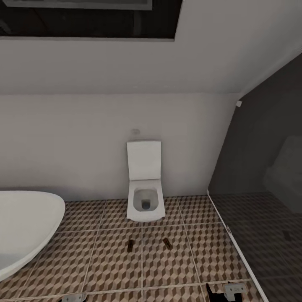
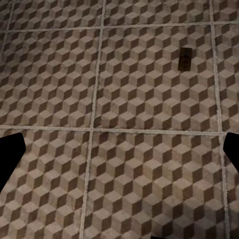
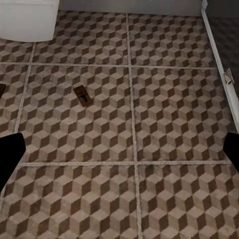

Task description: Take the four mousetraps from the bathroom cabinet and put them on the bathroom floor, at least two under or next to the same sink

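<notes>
Two mousetraps lie flat on the cube-patterned bathroom floor [image 1: 167,268] in front of the toilet, one [image 1: 131,246] to the left and one [image 1: 167,242] to the right. The left wrist view looks down on one mousetrap [image 2: 185,58] ahead of my left gripper [image 2: 120,154]. That gripper is open, its dark fingertips [image 2: 10,159] far apart over bare tiles. In the right wrist view a mousetrap [image 3: 82,95] lies ahead of my right gripper [image 3: 120,155], which is also open and empty. Another mousetrap [image 3: 1,89] peeks in at that picture's edge. Both grippers hang low at the head view's bottom, left [image 1: 73,298] and right [image 1: 228,291].
A white toilet [image 1: 144,191] with its lid up stands against the back wall. The white oval bathtub [image 1: 25,226] fills the left side. At the right a white floor rail [image 1: 230,239] borders a dark shower area [image 1: 268,235].
</notes>
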Motion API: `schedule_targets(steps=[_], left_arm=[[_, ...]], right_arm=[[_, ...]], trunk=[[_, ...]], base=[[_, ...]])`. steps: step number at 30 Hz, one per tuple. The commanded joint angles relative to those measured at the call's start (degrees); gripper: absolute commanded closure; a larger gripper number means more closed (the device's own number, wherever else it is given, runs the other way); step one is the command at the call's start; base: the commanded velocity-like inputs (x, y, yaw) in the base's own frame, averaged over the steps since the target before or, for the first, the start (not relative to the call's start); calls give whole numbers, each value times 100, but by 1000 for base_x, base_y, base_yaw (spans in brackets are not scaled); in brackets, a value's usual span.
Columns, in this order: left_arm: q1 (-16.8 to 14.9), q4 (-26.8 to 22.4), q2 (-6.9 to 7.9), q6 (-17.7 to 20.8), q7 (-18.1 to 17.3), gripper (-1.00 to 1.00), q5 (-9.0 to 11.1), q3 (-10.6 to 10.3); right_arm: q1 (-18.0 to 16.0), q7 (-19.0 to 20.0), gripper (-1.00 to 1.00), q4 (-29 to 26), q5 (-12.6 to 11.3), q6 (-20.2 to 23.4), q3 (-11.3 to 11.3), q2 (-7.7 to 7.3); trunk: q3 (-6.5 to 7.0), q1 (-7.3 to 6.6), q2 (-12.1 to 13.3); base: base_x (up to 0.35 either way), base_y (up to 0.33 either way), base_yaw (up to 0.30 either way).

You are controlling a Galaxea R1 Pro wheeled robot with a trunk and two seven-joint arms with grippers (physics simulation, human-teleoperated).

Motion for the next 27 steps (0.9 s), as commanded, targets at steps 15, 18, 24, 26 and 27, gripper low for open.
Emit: schedule_targets(steps=[15,18,24,26,27], left_arm=[[-9,20,-6,-31,19,-100,13,-48],[-9,20,-7,-31,20,-100,13,-48],[-9,20,-9,-31,15,-100,13,-48],[-9,20,-9,-31,16,-100,13,-48],[-9,20,-10,-31,17,-100,13,-48]], right_arm=[[-4,37,-100,4,-60,-16,26,0],[-4,37,-100,4,-60,-16,26,0],[-4,37,-100,4,-60,-16,26,0],[-4,37,-100,4,-60,-16,26,0],[-4,37,-100,4,-60,-16,26,0]], trunk=[[127,4,-11],[154,4,-11],[209,4,-11],[228,4,-11],[237,4,-11]], base=[[0,0,0],[0,0,0],[0,0,0],[0,0,0],[0,0,0]])
